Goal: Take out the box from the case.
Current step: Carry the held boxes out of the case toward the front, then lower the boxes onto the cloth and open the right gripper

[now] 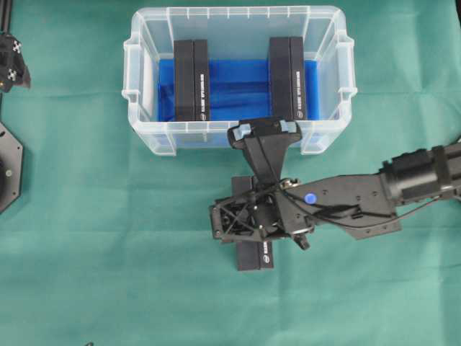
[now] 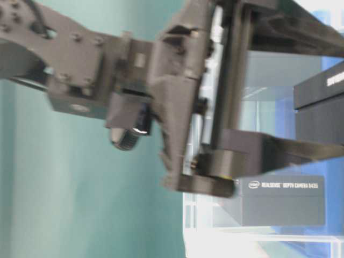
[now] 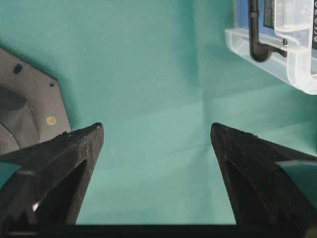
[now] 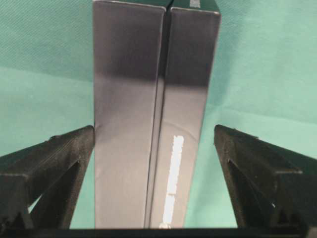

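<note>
Right gripper (image 4: 154, 136) hangs over the green cloth (image 1: 94, 274) outside the case (image 1: 148, 137), its jaws spread wide on either side of a black box (image 4: 153, 119) that lies flat on the cloth. In the right wrist view the box runs straight up toward 12 o'clock between the two black fingers (image 4: 54, 173); the finger at 9 o'clock sits just beside the box's edge, possibly touching it, while the one at 3 o'clock stands clear with a strip of cloth showing between, so nothing is clamped. A seam down the box's length and a pale strip of lettering show on its top face. From overhead, this box (image 1: 256, 254) pokes out from under the right gripper (image 1: 248, 216) toward 6 o'clock, and the arm reaches in from 3 o'clock. The case, a clear plastic bin with a blue sheet on its floor, sits at 12 o'clock from the gripper, near but apart from the box on the cloth. Two more black boxes stand inside it, one at the left (image 1: 191, 79) and one at the right (image 1: 287, 78), well apart with blue floor between. The table-level view reads "RealSense Depth Camera D435" on a box (image 2: 279, 199). Left gripper (image 3: 157, 131) hovers over bare cloth at the far left, jaws wide and holding nothing, with a corner of the case (image 3: 277, 54) at its 1 o'clock.
</note>
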Available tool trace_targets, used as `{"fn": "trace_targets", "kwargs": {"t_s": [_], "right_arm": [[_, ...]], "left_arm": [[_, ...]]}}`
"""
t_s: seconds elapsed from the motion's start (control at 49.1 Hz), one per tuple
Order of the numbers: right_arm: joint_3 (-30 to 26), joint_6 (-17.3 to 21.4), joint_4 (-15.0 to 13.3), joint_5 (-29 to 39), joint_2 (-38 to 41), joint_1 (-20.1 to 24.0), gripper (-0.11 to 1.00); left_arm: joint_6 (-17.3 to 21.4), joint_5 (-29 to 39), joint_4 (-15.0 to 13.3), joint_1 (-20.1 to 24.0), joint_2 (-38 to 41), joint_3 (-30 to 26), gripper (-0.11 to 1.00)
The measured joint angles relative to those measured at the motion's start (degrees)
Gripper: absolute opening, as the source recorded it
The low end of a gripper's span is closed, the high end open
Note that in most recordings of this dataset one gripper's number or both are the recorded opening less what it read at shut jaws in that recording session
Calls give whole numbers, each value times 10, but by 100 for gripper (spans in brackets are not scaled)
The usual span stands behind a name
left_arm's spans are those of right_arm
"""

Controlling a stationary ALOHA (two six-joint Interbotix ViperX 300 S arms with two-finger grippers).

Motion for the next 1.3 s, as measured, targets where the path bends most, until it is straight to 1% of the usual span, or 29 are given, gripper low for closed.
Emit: {"fn": "trace_targets", "kwargs": {"t_s": [0.122, 0.265, 0.387, 0.488, 0.875, 1.018, 1.099, 1.302], "right_arm": [[-25, -3, -14, 60, -21, 0, 93], [-72, -8, -28, 123, -38, -2, 93], [-110, -18, -31, 155, -42, -4, 93], [-127, -24, -31, 163, -42, -3, 93], [-130, -25, -31, 166, -42, -3, 93], [-128, -26, -25, 169, -46, -2, 93], [-116, -27, -22, 177, -62, 1, 93], [-60, -18, -17, 200, -124, 11, 93]], "left_arm": [[0, 0, 0, -1, 1, -1, 92], [0, 0, 0, -1, 3, 0, 92], [0, 0, 0, 0, 2, 0, 92], [0, 0, -1, 0, 3, 0, 92], [1, 2, -1, 0, 3, 0, 92], [0, 2, -1, 0, 0, 0, 92], [0, 3, -1, 0, -2, 0, 92], [0, 4, -1, 0, -4, 0, 92]]}}
